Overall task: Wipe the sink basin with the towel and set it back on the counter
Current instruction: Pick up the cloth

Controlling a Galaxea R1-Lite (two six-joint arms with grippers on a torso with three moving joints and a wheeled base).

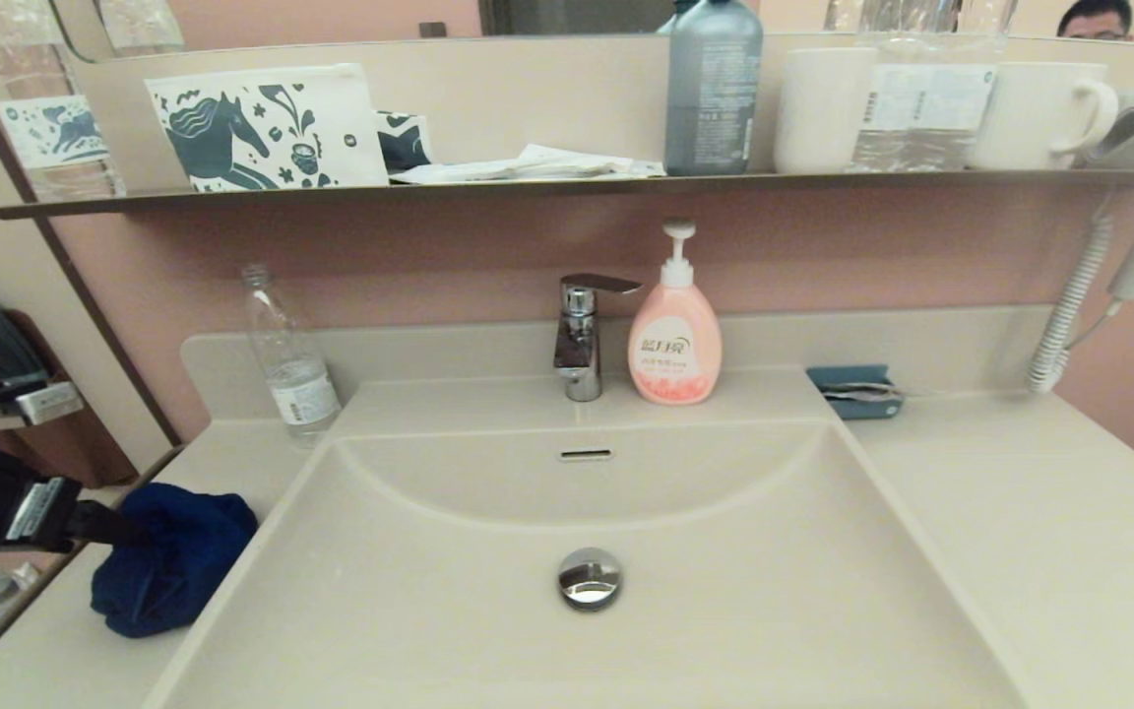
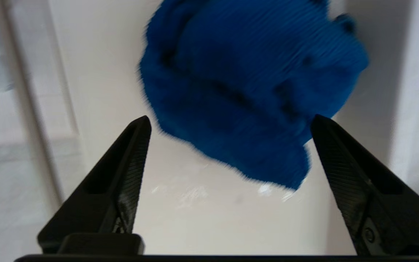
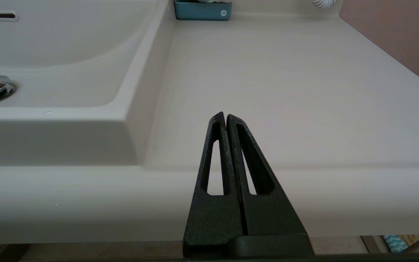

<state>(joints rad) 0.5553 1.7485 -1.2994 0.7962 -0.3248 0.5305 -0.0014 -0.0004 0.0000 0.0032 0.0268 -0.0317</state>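
While the towel (image 1: 168,566) sits bunched on the counter (image 1: 1020,512) left of the sink basin (image 1: 626,512), the left gripper (image 2: 231,122) waits wide open right beside it, nearer than the closed right gripper (image 3: 226,117).

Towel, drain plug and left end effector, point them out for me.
towel (image 1: 168,571), head view, middle of the bundle
drain plug (image 1: 589,577), head view, chrome cap
left end effector (image 2: 230,125), left wrist view, between the open fingertips
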